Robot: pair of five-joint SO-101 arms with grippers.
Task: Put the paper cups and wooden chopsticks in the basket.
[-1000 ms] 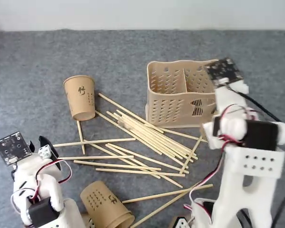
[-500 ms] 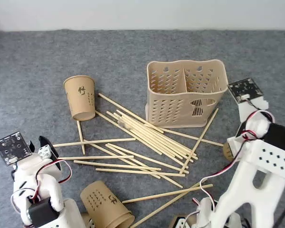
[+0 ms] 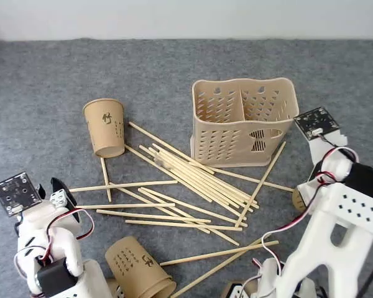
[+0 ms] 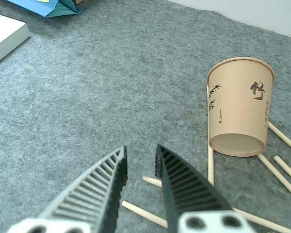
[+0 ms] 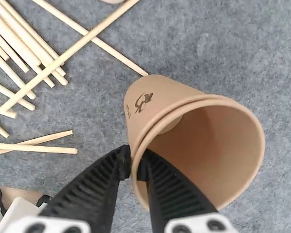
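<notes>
Grey carpet (image 3: 62,74) tabletop, white wall (image 3: 174,18) at 12. Paper cup (image 5: 194,141) held by right gripper (image 5: 134,162), pinched on the rim w/ one finger inside, one outside. Prob. because the thin wall gives no better purchase. Cup tipped, mouth toward wrist cam. In high view it's at 4 o'clock of basket (image 3: 224,139), near it but not over it yet. Chopsticks (image 3: 186,180) fanned out at basket's 7–8. 2nd cup (image 3: 104,127) at 10 of the pile, 3rd cup (image 3: 140,267) on its side at 6. Left gripper (image 4: 139,151) empty, narrow gap, low over carpet, 2nd cup ahead of it; looks idle. Next imo: lower cup to carpet at basket's 4.
</notes>
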